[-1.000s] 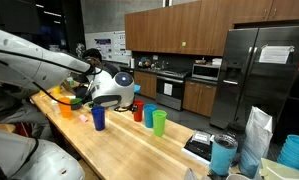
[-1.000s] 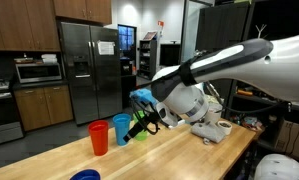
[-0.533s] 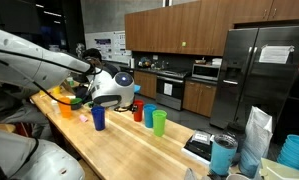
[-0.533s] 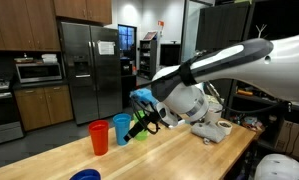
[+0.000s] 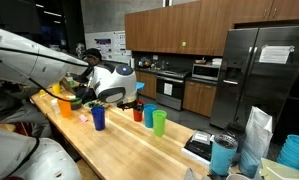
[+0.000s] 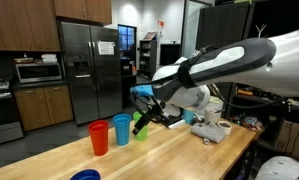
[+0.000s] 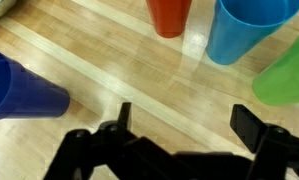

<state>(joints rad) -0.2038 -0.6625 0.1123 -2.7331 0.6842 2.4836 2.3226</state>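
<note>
My gripper (image 7: 189, 122) is open and holds nothing, with bare wooden tabletop (image 7: 139, 70) between its fingers. It hovers over the table amid a group of cups. In the wrist view a red cup (image 7: 169, 15), a light blue cup (image 7: 244, 28) and a green cup (image 7: 287, 70) stand ahead of it, and a dark blue cup (image 7: 19, 88) is off to the left. In an exterior view the gripper (image 6: 149, 120) hangs just in front of the green cup (image 6: 139, 128), beside the light blue cup (image 6: 121, 129) and red cup (image 6: 99, 137).
An orange cup (image 5: 61, 97) and a small pink item (image 5: 82, 117) lie at the table's far end. A teal tumbler (image 5: 223, 155), a white bag (image 5: 257, 135) and stacked cups (image 5: 296, 155) stand at the near end. A white object (image 6: 211, 130) lies behind the arm.
The wrist and gripper have risen a little and shifted slightly along the table. The cups have not moved.
</note>
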